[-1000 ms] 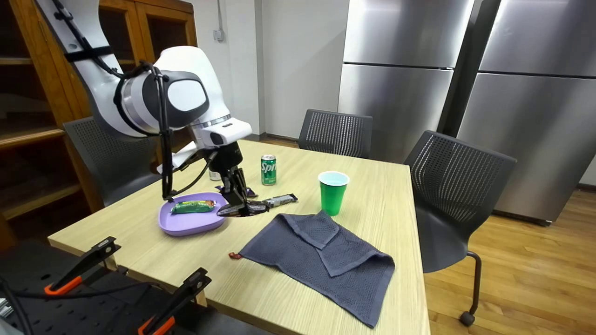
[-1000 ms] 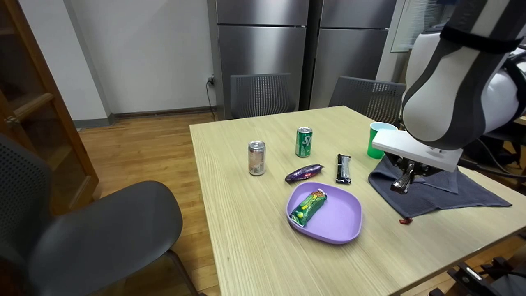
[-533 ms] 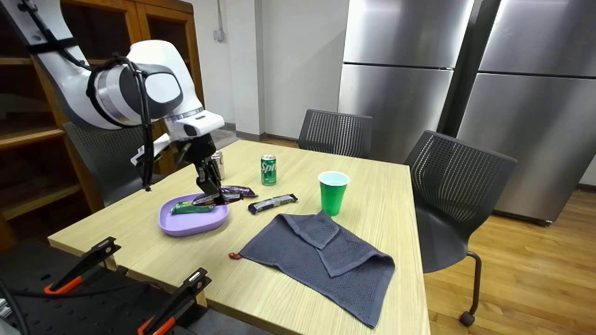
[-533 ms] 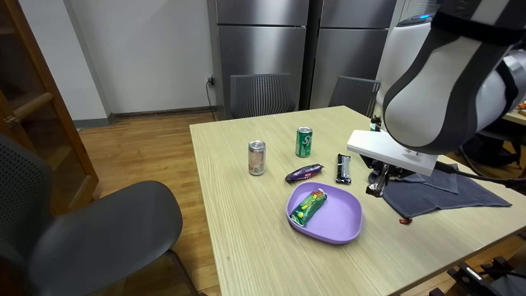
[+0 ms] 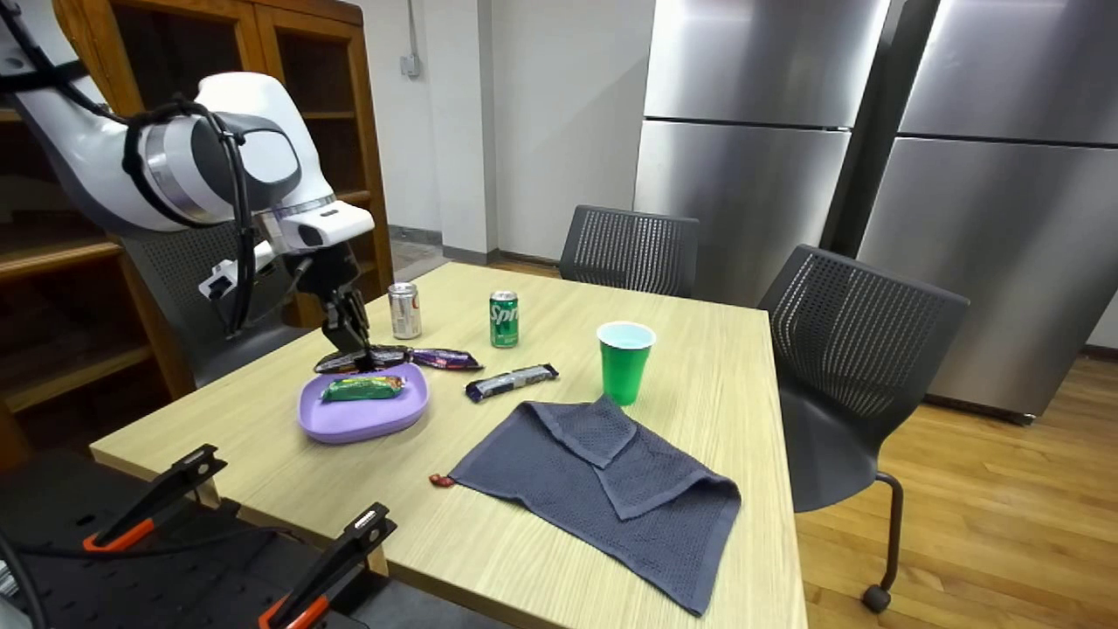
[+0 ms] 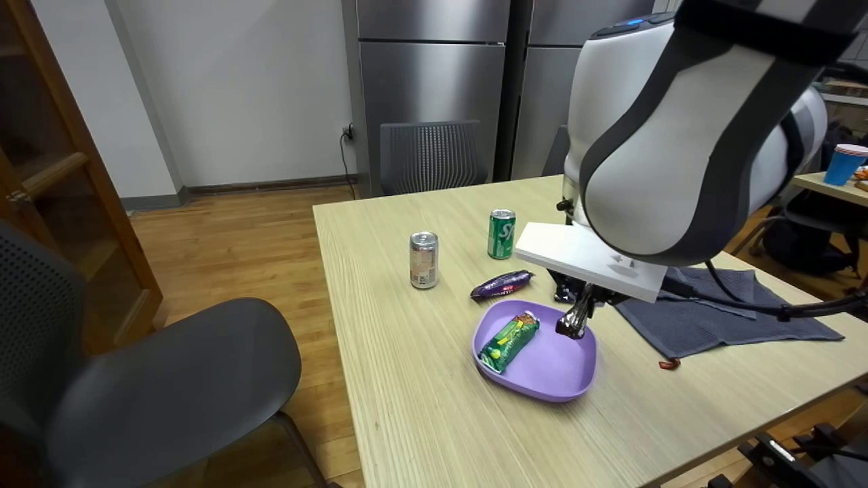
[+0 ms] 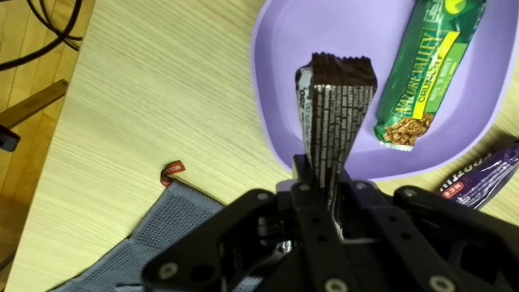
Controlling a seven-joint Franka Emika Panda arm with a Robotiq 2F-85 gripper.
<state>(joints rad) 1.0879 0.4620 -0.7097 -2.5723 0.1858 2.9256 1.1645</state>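
– Your pincer (image 7: 324, 174) has shifted toward the purple plate (image 7: 308, 32), carrying the brown-wrapped bar (image 7: 338, 117). Verify grip.
– You have it clamped around the brown-wrapped bar; the long axis projects from the pincer, one end above the plate, beside the green bar (image 7: 429, 77).

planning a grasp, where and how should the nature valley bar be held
Likely best from above, across the narrow width at mid-length: the Nature Valley bar lies flat in the purple plate, whose raised rim could block a sideways approach.
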